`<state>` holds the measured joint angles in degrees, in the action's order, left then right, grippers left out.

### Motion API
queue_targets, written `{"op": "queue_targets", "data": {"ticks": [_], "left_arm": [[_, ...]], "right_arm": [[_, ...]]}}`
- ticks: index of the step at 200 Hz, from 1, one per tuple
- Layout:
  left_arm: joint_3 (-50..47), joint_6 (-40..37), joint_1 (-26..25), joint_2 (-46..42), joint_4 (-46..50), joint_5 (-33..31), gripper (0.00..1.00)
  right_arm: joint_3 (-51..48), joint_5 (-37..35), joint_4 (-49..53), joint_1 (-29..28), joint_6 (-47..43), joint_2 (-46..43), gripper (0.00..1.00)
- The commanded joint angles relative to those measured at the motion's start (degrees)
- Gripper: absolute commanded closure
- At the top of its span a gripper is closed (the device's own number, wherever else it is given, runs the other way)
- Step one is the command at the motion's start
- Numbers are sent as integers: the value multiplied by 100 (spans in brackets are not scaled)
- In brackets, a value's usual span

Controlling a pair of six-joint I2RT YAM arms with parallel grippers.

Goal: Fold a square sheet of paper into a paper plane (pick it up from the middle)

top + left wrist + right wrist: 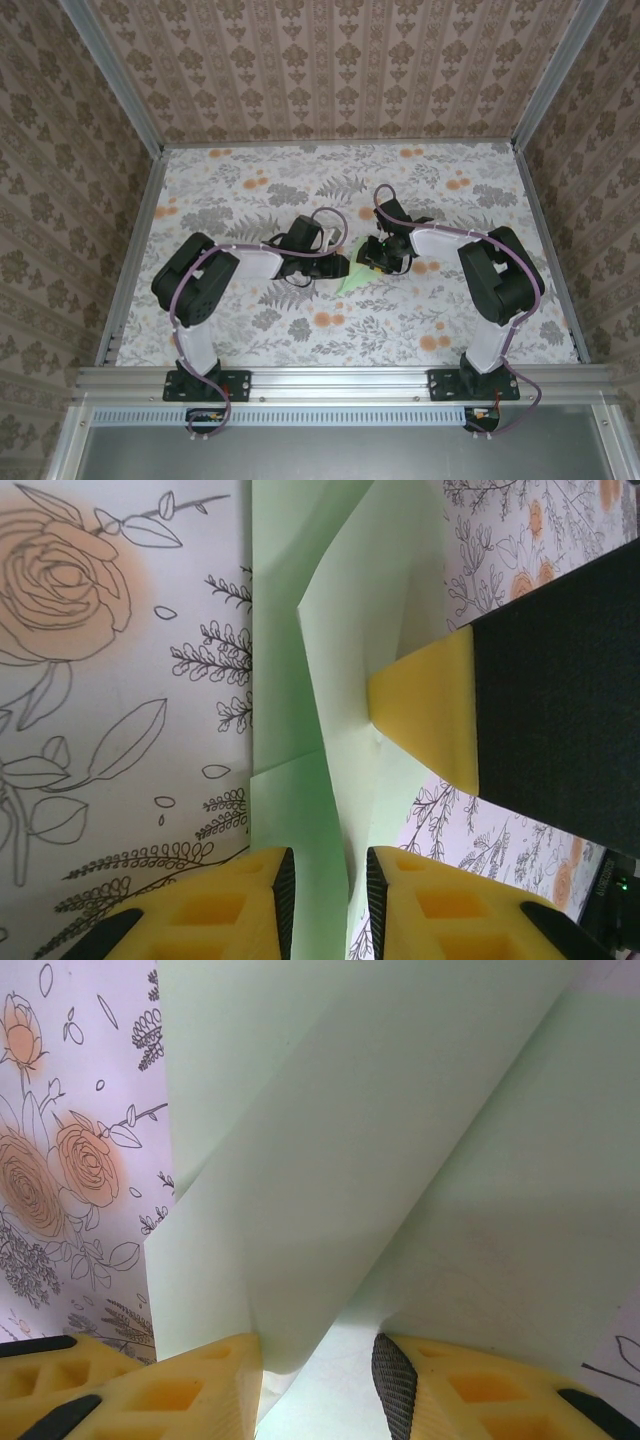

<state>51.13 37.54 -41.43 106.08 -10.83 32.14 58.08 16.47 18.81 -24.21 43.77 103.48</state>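
Observation:
The pale green paper, partly folded with raised flaps, lies at the table's middle between both grippers. In the left wrist view the paper shows a centre crease and a folded ridge running down between my left gripper's pads, with a small gap on each side; the jaws stand open. One yellow fingertip of the right gripper presses down on the sheet there. In the right wrist view my right gripper is open, set down on the paper, with a flap rising beside the left finger. From above, the left gripper and right gripper almost meet.
A floral tablecloth covers the table. Patterned walls and aluminium rails enclose it on the left, back and right. Both arms bend inward from their bases at the near edge.

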Motion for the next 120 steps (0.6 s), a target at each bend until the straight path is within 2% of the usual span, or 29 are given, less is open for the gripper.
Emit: {"op": "queue_targets", "data": {"ticks": [1,48,120], "left_arm": [[144,50,0,186,-114,261,71],[274,268,-4,435,-423,664,76],[491,226,-31,676,-428,811,80]], "right_arm": [[-289,-522,460,39,104,375,60],[-341,-522,419,56,130,362,60],[-357,-471,392,87,141,347,60]]}}
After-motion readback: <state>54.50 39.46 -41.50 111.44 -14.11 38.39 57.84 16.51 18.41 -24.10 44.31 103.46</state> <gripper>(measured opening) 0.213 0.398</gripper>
